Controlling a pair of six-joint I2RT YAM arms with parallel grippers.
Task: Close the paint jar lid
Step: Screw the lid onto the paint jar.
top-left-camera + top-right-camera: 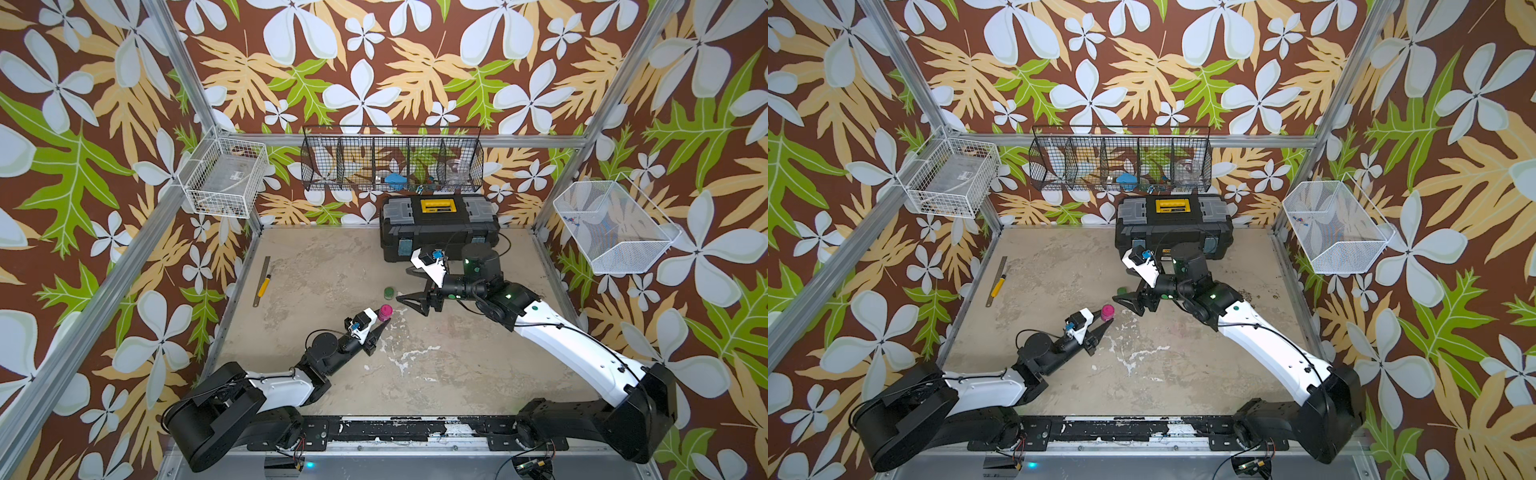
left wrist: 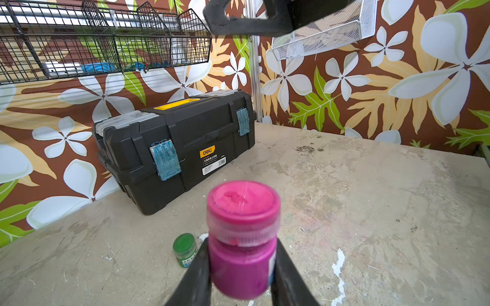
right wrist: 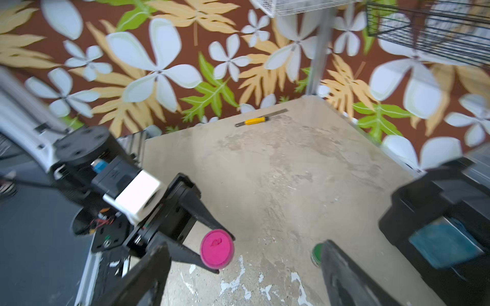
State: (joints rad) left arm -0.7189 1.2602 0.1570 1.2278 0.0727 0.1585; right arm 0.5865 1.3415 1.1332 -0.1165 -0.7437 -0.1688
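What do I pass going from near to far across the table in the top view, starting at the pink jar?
The pink paint jar → green jar → black toolbox → black wire basket on the back wall. The ruler is left out: its depth overlaps the green jar's.

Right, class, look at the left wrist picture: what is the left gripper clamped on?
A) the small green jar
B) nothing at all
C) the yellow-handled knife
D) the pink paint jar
D: the left gripper has its black fingers pressed against either side of the pink paint jar, just below the lid, while the green jar stands free on the table.
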